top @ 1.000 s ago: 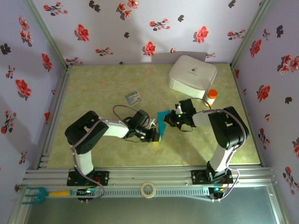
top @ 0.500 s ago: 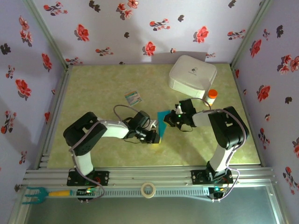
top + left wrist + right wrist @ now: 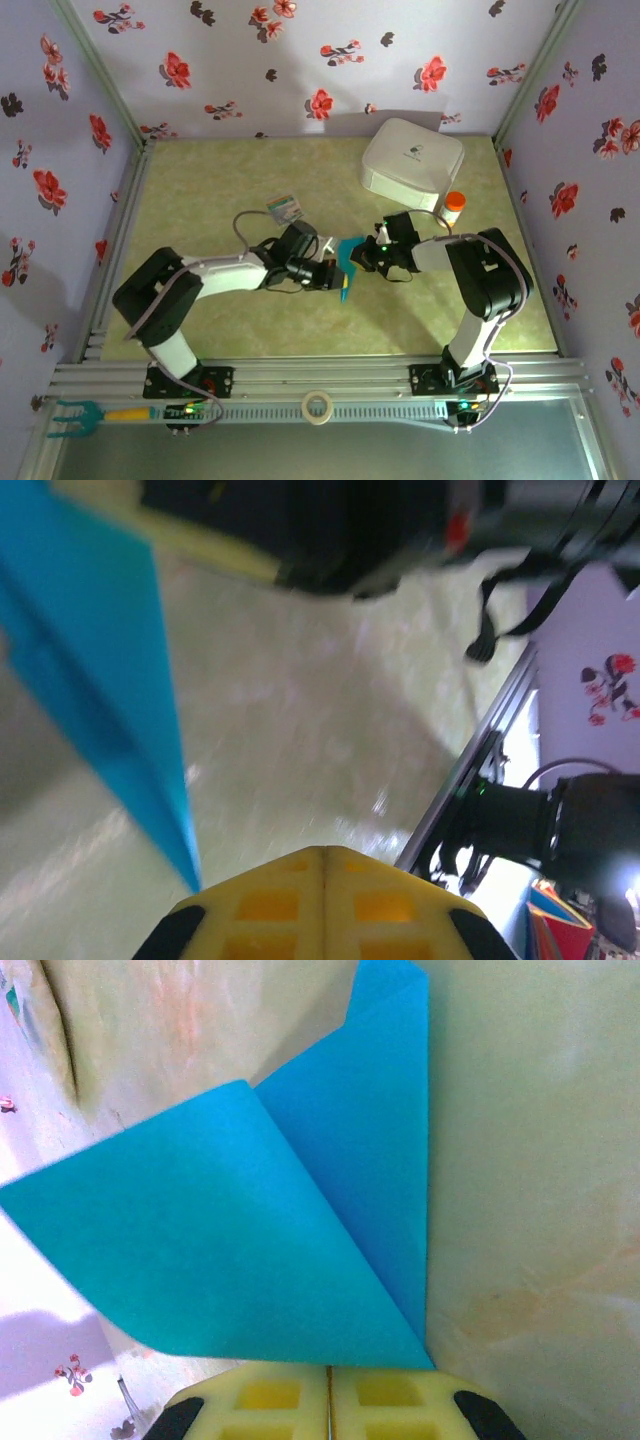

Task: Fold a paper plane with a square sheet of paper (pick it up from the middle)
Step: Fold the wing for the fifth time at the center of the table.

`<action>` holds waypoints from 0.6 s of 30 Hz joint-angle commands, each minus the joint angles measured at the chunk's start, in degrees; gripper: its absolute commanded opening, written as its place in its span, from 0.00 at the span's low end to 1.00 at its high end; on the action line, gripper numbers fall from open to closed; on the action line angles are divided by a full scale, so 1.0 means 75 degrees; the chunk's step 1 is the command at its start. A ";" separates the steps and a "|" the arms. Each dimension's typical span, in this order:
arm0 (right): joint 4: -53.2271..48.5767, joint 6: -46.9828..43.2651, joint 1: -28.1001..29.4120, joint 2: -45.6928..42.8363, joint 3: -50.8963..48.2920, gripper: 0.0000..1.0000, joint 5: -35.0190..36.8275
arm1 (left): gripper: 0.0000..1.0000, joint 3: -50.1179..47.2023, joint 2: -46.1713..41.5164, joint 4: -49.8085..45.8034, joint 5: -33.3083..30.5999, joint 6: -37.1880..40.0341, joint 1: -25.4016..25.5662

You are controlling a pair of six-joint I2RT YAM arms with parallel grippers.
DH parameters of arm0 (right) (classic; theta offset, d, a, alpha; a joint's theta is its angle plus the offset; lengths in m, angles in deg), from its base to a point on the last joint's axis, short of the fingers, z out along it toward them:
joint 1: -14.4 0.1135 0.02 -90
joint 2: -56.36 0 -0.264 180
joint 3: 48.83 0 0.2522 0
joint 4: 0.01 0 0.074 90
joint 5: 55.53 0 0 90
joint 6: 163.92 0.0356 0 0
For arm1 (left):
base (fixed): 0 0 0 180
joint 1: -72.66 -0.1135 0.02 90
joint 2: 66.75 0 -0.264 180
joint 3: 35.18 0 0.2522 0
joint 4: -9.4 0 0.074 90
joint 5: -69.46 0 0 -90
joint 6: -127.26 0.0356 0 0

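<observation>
Top view, compared against the two previous captures:

- Left arm (image 3: 215,272) had stretched out. Its elbow (image 3: 150,297) moved from mid-left toward the lower left of the frame, and the forearm lay flatter, running nearly level toward centre.
- Left hand (image 3: 336,281) had shifted up and slightly right, ending just left of frame centre, beside the lower point of the square sheet of paper (image 3: 351,254).
- The sheet, earlier a turquoise patch reaching down to the hand's fingers, tapered to a thin point toward the bottom of the frame.
- Cable loop (image 3: 243,222) behind the left wrist had risen, its top close to the lower left of the small printed card (image 3: 284,209).
</observation>
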 commanded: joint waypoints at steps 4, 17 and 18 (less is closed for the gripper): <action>-0.0667 -0.0039 -0.0004 0.0102 -0.0042 0.09 0.0758 | 0.00 0.0875 0.1173 0.0255 0.0544 -0.0134 -0.0026; -0.0790 -0.0065 -0.0003 0.0020 -0.0020 0.09 0.0796 | 0.00 0.1238 0.2037 -0.0084 0.0360 0.0286 -0.0108; -0.0796 -0.0071 -0.0005 0.0021 -0.0029 0.09 0.0787 | 0.00 0.1203 0.2072 -0.0096 0.0356 0.0316 -0.0118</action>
